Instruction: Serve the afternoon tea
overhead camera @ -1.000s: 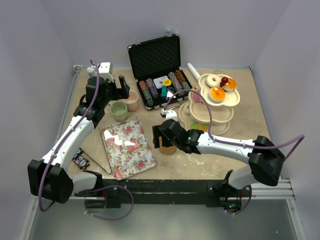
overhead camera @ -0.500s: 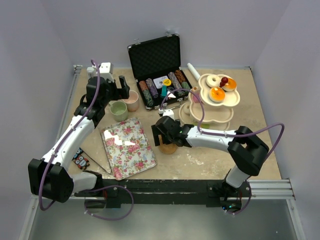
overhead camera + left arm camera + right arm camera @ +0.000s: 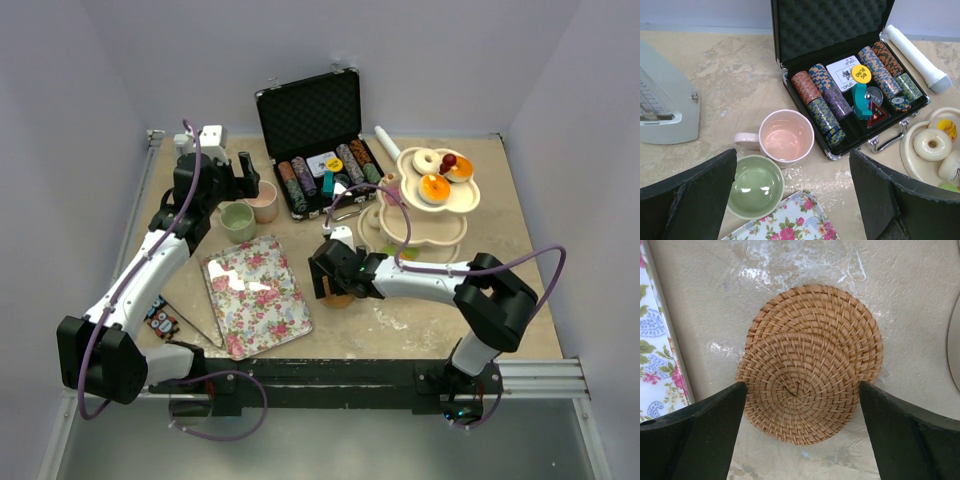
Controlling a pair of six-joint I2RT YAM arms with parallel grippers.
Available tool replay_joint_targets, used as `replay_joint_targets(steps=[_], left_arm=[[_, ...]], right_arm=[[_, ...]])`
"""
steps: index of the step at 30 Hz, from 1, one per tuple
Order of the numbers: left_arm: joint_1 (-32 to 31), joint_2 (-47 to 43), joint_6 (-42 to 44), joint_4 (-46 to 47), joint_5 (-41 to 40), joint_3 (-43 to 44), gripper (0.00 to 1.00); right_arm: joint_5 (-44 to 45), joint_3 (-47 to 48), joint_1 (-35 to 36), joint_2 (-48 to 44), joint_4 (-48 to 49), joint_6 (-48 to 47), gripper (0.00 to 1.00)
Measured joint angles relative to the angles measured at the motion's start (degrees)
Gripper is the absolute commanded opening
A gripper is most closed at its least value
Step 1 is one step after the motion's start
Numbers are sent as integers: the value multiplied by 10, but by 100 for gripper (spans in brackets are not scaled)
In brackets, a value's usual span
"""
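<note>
The left arm point(image 3: 150, 262) and right arm point(image 3: 430, 285) wear white shells between black joints; a purple cable point(image 3: 93, 345) loops along each; the fingers point(image 3: 690, 200) are broad, matte black wedges.

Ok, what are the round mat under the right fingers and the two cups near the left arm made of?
The round mat looks like woven rattan or straw, matte tan: coiled braided strands show, seemingly two discs stacked slightly offset. The pink cup and the green cup look like glazed ceramic, possibly glossy plastic: smooth walls with soft highlights inside.
</note>
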Motion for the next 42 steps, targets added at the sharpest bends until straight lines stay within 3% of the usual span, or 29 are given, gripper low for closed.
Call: replay_joint_targets(steps=[12, 19, 26, 35, 42], left_arm=[[0, 2, 0, 0, 0, 0, 99], [0, 3, 0, 0, 1, 0, 99], [0, 3, 0, 0, 3, 0, 99], [-14, 4, 1, 0, 0, 0, 98], [-54, 11, 2, -6, -6, 0, 90]], right_arm=[[-8, -16, 17, -4, 6, 19, 98], [-39, -49, 17, -75, 13, 29, 92], [-57, -65, 19, -101, 30, 42, 98], [-83, -149, 14, -158, 39, 74, 97], [-148, -248, -58, -249, 143, 101, 91]])
